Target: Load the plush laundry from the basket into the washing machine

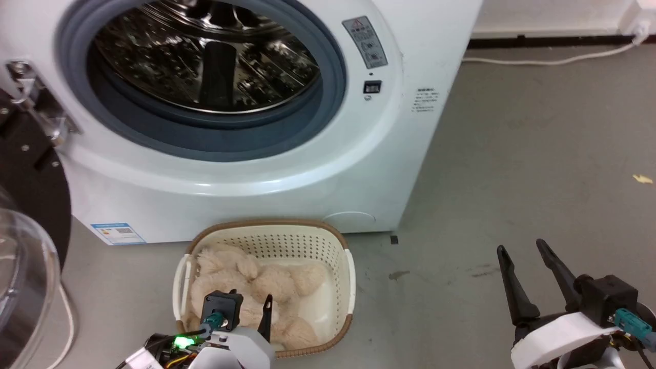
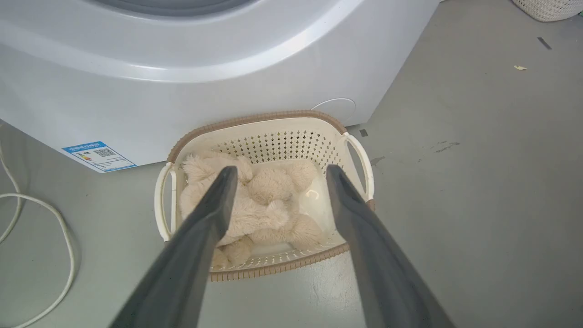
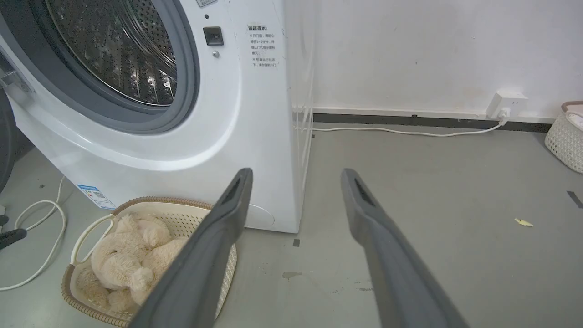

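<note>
Washer (image 1: 307, 169) is standing on the grey floor (image 1: 538, 154) with its door (image 1: 25, 266) hanging open at the left. Just in front of its base, the basket (image 1: 266, 224) is sitting, and the plush (image 1: 271, 282) is lying inside it. The left pincer (image 2: 281, 171) is hovering over the plush, fingers spread. The right pincer (image 1: 520, 246) is hanging over the floor well right of the basket, also spread.

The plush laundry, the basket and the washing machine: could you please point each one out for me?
plush laundry (image 2: 268, 184): left wrist view, on a rounded fluffy lump near its middle.
basket (image 1: 287, 240): head view, on its perforated far wall.
washing machine (image 3: 237, 114): right wrist view, on the white front panel.
</note>
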### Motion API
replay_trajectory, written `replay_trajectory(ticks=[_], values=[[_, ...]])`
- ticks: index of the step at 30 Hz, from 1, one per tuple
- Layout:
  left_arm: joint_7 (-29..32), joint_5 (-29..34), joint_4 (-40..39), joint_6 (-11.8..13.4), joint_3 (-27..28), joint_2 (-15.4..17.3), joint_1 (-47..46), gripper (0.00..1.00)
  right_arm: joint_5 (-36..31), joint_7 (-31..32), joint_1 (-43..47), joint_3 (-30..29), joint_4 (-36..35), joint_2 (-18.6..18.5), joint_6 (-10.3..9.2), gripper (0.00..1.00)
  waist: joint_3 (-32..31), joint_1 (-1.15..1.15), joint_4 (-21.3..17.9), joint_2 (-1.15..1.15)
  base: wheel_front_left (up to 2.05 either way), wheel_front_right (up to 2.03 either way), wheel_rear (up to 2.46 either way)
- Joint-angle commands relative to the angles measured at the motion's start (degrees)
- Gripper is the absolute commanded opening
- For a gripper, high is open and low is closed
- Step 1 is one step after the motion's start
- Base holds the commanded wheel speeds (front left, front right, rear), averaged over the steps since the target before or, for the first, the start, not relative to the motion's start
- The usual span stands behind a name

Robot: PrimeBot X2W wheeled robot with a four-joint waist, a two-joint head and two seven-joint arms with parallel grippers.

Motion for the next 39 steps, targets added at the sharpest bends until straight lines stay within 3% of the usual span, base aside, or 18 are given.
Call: replay_trajectory(ticks=[1,13,39], values=[[0.48,-0.42,1.62,-0.23,-0.78,0.42,-1.47,1.00,0.80,-0.70,-1.18,-0.35,0.40,0.09,0.02,1.00,0.92,-0.01,-0.81,0.00,0.00,0.00,0.00],[2.38,-0.80,9.76,-0.23,-4.26,2.01,-5.17,1.00,3.11,-2.14,-2.47,-0.51,0.87,0.11,0.03,1.00,4.69,-0.01,-3.16,0.00,0.00,0.00,0.00],[3.25,-4.95,24.26,3.03,-8.25,7.67,-16.25,1.00,8.41,-5.24,-5.20,-1.20,0.94,0.17,0.03,1.00,13.93,-0.01,-7.84,0.00,0.00,0.00,0.00]])
